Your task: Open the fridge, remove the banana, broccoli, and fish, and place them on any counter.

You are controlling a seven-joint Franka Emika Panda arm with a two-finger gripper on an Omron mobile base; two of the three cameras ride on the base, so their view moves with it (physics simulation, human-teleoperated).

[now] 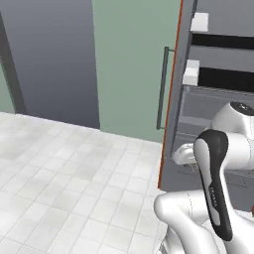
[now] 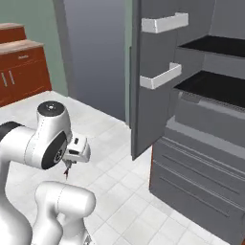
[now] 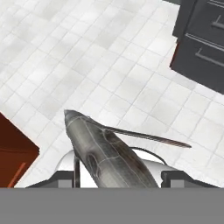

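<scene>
One item is in hand – the fish [image 3: 109, 159], a slim silver-grey body lying between the fingers of the gripper [image 3: 118, 177] in the hand view, nose toward 11 o'clock and a thin fin or tail spike running off toward 3 o'clock. The jaws stand partly apart and pinch the fish across its body; in the right base view the gripper [image 2: 67, 168] hangs just under the arm's elbow, pointing down at the tiled floor [image 3: 87, 65], with something small and dark at its tip.

By my reading the step is the carry to a counter. The grip sits on a rounded, tapering body, so it could slip or swivel – slow turns and a level wrist would help, and the release should wait until the fish is low over a flat top. A likely goal is the counter [image 2: 19, 46] at 10 o'clock in the right base view, well apart from the arm (its top is barely in frame). A red-brown cabinet corner [image 3: 13, 151] shows at 8 o'clock in the hand view.

As for the fridge [image 2: 201, 143], its door [image 2: 150, 86] stands open, with two pale door bins [image 2: 162, 76]; I see nothing in them. Both dark shelves [image 2: 215, 88] look bare where visible, and the lower drawers [image 2: 191, 177] are closed. Banana and broccoli I cannot place.
</scene>
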